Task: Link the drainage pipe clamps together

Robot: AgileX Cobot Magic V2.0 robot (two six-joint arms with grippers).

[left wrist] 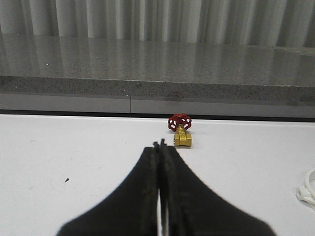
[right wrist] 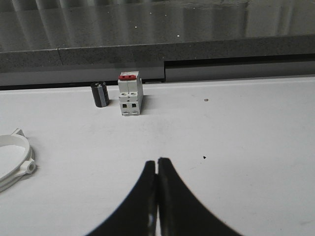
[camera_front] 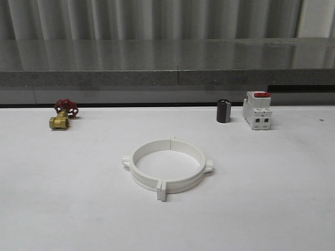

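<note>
A: Looking at the front view, we have the drainage pipe clamps [camera_front: 167, 166] sitting mid-tabletop [camera_front: 63, 209] as one closed ring, both halves meeting at the near flange pair and the far seam. Reads as joined already, or close to it.

B: Agreed, but we can't tell from here whether the flanges are truly latched or just butted. That's our main risk: log it done while the far seam is only touching.

A: Claws? Left claw [left wrist: 160, 147] has its fingers pressed together, holding nothing, and points toward the brass valve [left wrist: 182, 138] with the red handwheel. Right claw [right wrist: 157, 164] is also pressed together, empty, facing the white breaker [right wrist: 130, 94] and the small dark cylinder [right wrist: 101, 94].

B: So neither is on the ring. We see just an edge of the ring in each wrist view, off to the side.

A: What goes wrong if we go back in? A closed claw nudging the side tab could slide the whole ring, light plastic on a smooth top. Pushing one half only could pop the seam open again.

B: Also gripping across a flange pair off-centre could twist the halves out of line. We'd spread the claw first and approach from above.

A: Valve and breaker sit well apart from the ring, so little collision risk.
</note>
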